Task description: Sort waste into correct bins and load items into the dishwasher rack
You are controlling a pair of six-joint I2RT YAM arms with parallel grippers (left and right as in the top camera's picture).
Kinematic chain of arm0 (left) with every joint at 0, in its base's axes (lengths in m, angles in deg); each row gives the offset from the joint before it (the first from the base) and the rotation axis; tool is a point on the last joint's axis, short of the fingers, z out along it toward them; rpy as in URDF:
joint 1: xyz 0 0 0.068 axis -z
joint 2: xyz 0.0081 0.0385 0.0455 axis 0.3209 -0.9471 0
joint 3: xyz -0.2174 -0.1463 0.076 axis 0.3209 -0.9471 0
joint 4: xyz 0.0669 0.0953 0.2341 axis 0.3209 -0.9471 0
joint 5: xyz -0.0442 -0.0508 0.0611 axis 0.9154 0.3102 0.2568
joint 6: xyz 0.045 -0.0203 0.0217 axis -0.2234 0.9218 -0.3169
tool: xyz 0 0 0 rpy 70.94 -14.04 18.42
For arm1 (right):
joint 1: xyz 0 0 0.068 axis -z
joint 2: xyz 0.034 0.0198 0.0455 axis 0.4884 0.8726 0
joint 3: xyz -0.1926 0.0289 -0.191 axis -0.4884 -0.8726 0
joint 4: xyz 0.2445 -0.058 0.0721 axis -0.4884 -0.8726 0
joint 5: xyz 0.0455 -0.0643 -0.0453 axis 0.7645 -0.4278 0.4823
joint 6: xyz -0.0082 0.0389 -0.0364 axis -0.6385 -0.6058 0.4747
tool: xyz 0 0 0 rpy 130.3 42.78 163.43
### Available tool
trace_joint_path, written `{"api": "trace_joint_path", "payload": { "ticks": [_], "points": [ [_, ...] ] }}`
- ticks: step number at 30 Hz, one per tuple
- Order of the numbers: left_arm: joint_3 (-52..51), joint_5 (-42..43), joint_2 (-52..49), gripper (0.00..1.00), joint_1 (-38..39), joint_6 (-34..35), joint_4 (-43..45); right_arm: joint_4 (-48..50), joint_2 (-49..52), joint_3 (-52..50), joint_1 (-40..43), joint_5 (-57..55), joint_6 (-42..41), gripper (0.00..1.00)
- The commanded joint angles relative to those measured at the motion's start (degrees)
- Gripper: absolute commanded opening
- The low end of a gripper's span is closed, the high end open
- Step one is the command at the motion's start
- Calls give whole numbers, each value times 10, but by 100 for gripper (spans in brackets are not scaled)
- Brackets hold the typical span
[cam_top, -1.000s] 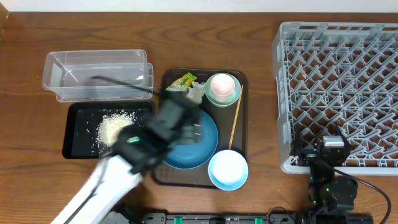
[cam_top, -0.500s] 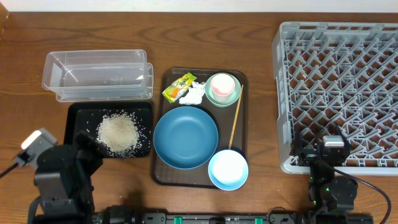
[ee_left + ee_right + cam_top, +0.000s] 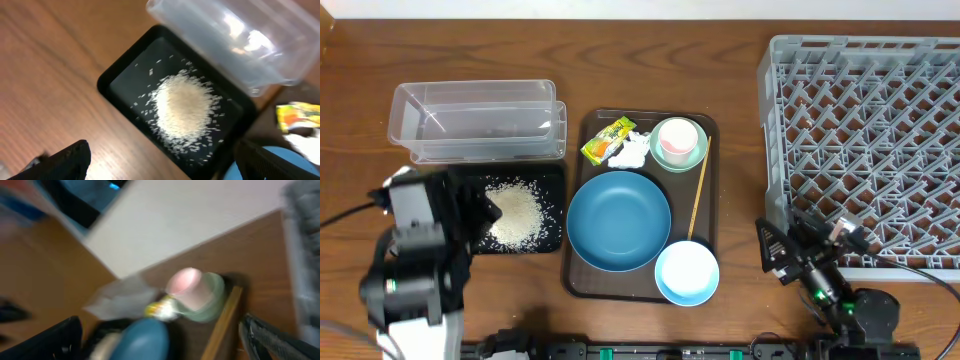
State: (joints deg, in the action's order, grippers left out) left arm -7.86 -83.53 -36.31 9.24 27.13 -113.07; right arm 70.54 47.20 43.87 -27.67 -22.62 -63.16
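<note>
A heap of white rice [image 3: 515, 212] lies in the black tray [image 3: 550, 180], with the clear tub [image 3: 475, 120] behind it. My left gripper [image 3: 475, 212] hangs open and empty over the tray's left end; its wrist view shows the rice [image 3: 185, 107] ahead of the open fingers [image 3: 162, 150]. The brown serving tray [image 3: 710, 215] holds the dark-blue bowl [image 3: 618, 220], light-blue bowl [image 3: 687, 272], mint-green bowl [image 3: 692, 155] with the pink cup [image 3: 677, 135], wrapper [image 3: 608, 138], tissue [image 3: 632, 152] and stick [image 3: 698, 200]. My right gripper [image 3: 772, 255] is open and empty, beside the rack [image 3: 870, 140].
The right wrist view is blurred; it shows the pink cup [image 3: 184, 282] in the mint bowl [image 3: 212, 300] and the dark-blue bowl [image 3: 142, 340] between the open fingers [image 3: 160, 330]. The clear tub [image 3: 240, 35] overhangs the black tray's far edge [image 3: 125, 65].
My left arm left the dark-blue bowl, drew back to the front left, then came over the black tray's left end. My right arm swung up and left, toward the serving tray.
</note>
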Motion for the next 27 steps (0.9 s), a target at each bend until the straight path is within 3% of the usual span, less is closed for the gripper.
{"api": "trace_joint_path", "payload": {
  "ticks": [1,3,6,12,18,22,27],
  "points": [
    [24,2,-24,94,-37,9,-2,75,-2,1,-5,52,-113,99],
    [24,20,-31,94,-66,41,-3,111,0,12,-5,50,-128,99],
    [24,59,-31,94,-117,51,17,84,22,59,-5,53,-116,99],
    [25,123,-31,94,-222,51,24,-64,185,234,-5,91,60,99],
    [24,136,-31,94,-237,51,24,-276,428,493,-42,162,256,99],
    [24,135,-32,94,-237,51,24,-449,555,658,-150,33,370,99],
    [24,135,-32,94,-237,51,24,-555,682,782,-349,-200,391,99]
  ]
}}
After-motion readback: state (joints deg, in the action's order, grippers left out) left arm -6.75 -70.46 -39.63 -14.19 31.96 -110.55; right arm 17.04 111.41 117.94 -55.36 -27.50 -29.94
